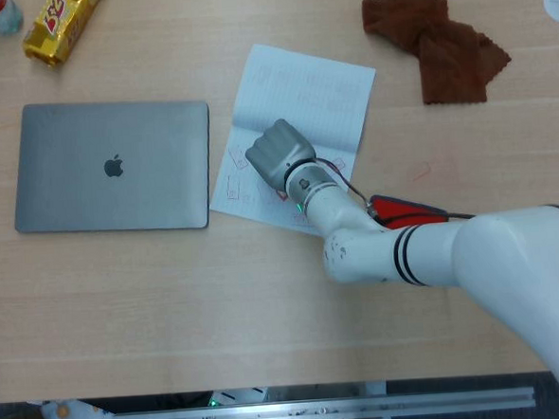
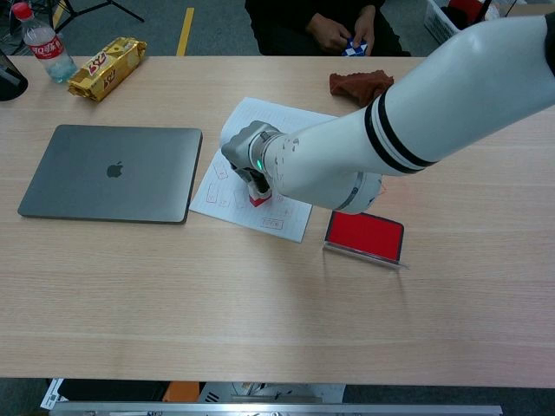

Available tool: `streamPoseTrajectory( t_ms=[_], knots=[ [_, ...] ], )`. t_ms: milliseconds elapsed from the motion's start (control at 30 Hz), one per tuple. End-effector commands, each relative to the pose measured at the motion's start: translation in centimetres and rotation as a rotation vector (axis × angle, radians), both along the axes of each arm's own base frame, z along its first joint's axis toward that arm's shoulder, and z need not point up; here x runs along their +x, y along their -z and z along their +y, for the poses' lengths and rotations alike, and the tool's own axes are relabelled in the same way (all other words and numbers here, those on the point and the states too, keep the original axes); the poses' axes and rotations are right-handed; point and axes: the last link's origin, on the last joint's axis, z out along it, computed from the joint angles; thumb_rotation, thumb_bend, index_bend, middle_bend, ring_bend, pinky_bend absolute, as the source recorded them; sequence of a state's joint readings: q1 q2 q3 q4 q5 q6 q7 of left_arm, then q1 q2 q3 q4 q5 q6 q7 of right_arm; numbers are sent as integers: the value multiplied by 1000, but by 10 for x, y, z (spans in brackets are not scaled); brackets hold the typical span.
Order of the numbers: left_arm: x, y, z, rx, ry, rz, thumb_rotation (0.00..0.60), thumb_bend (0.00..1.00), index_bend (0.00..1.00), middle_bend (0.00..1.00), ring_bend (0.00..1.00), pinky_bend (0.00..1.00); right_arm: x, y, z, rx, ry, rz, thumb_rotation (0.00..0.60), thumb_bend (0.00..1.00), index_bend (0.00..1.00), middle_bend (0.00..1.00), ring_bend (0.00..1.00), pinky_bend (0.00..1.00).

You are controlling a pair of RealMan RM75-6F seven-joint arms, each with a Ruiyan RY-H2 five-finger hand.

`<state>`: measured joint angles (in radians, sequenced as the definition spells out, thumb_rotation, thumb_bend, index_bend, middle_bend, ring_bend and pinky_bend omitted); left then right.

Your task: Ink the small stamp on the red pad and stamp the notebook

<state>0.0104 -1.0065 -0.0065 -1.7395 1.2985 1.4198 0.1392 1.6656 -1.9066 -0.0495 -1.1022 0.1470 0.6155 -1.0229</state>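
Red pad (image 2: 365, 234) lay open on surface (image 2: 260, 303), nearest front edge, just right of notebook. Right hand (image 2: 244, 147) closed around small stamp (image 2: 258, 198), holding it upright, base pressed on notebook (image 2: 227, 195) page among red stamp marks (image 2: 222, 172). Closed laptop (image 2: 111, 172) sat left of notebook, close beside it. Brown cloth (image 2: 357, 83) lay farther back right. Yellow snack pack (image 2: 107, 68) and bottle (image 2: 46, 45) stood at far left. Left hand not visible in either view.
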Motion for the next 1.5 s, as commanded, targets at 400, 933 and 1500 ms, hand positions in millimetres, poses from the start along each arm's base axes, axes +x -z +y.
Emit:
streamPoseTrajectory(
  t_ms=[400, 933, 1500],
  knots=[
    [-2, 0, 0, -1, -7, 2, 600, 269, 154, 6, 83, 113, 0, 5, 0, -2, -3, 6, 600, 619, 806, 517, 322, 389],
    [-2, -1, -1, -1, -10, 1, 600, 269, 153, 5, 83, 113, 2, -3, -2, -10, 9, -14, 600, 619, 806, 517, 322, 389],
    [9, 3, 1, -13, 30, -11, 600, 269, 153, 5, 83, 113, -28, -108, -15, -99, 72, -157, 600, 619, 806, 517, 322, 389]
  ],
)
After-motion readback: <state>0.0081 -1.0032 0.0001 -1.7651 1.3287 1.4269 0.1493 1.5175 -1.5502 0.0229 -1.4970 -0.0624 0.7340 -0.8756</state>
